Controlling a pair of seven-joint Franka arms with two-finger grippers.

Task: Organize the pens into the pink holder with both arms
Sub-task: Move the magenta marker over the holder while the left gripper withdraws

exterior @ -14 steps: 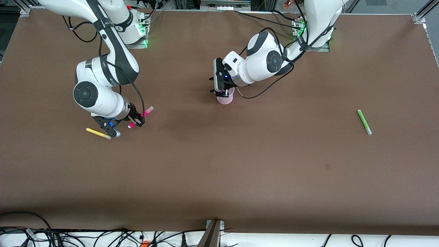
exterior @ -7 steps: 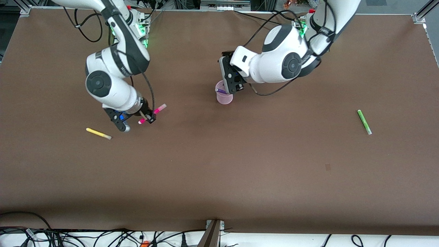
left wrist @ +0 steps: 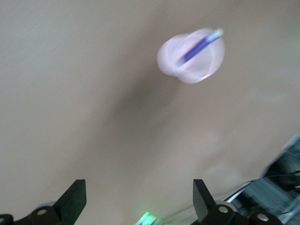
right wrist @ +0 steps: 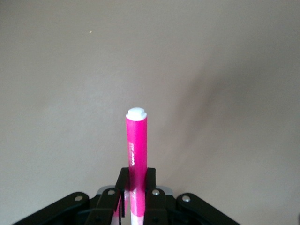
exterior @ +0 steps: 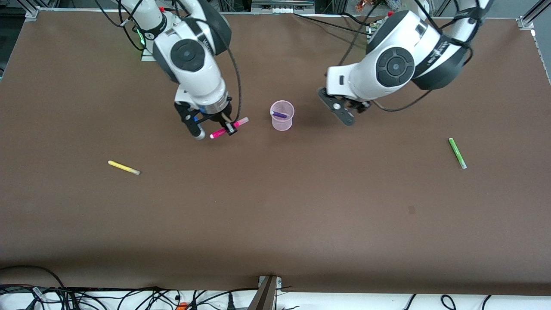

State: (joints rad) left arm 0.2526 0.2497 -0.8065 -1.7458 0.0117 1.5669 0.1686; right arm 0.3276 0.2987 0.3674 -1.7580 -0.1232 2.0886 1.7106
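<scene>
The pink holder stands on the table with the dark purple pen leaning inside it; both also show in the left wrist view. My right gripper is shut on the magenta-pink pen and holds it level in the air beside the holder, toward the right arm's end; the pen shows in the right wrist view. My left gripper is open and empty, in the air beside the holder toward the left arm's end. The yellow pen and the bright green pen lie on the table.
The brown table top is bare apart from the pens and the holder. Cables run along the table's edge nearest the front camera.
My right gripper has lifted the magenta-pink pen and carried it toward the holder. My left gripper has drawn up and away from the holder, leaving the purple pen in it.
</scene>
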